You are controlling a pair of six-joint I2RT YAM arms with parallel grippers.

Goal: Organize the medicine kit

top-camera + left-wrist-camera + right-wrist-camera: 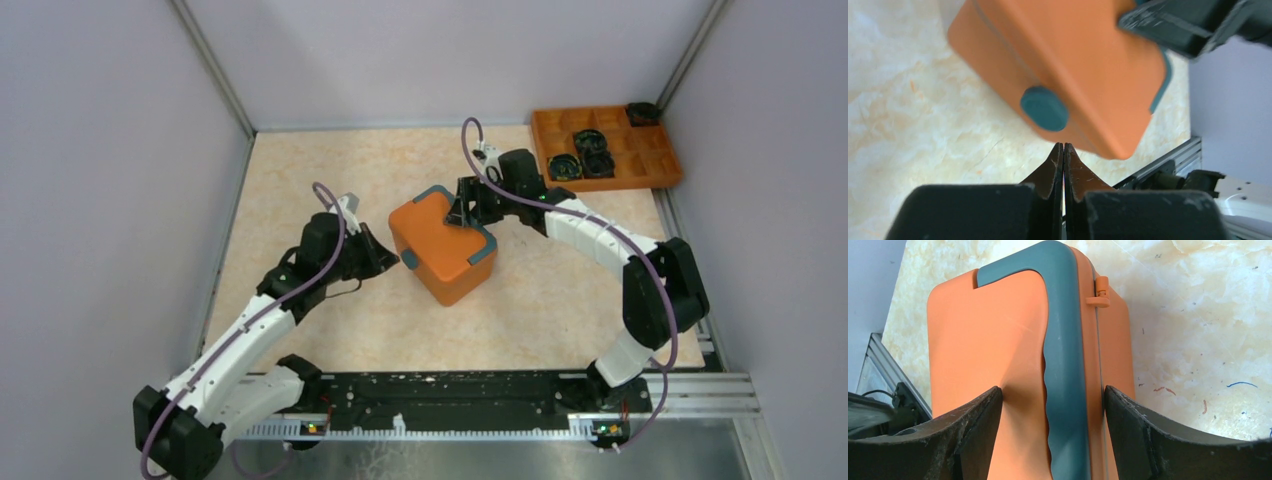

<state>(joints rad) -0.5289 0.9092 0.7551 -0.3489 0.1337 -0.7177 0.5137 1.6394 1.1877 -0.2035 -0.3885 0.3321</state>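
Observation:
The medicine kit (440,250), an orange box with teal-grey trim and its lid shut, sits mid-table. My right gripper (468,215) straddles its far edge. In the right wrist view the right gripper (1053,389) has one finger on the orange lid face and the other on the side wall, clamping the teal trim strip (1065,360) of the kit (983,340). My left gripper (385,262) is shut and empty. In the left wrist view the left gripper (1063,145) has its tips just below a round teal knob (1044,108) on the kit's side (1073,65).
A flat orange divided tray (545,130) with several black items (585,160) stands at the back right corner. Grey walls enclose the table on three sides. A black and metal rail (450,400) runs along the near edge.

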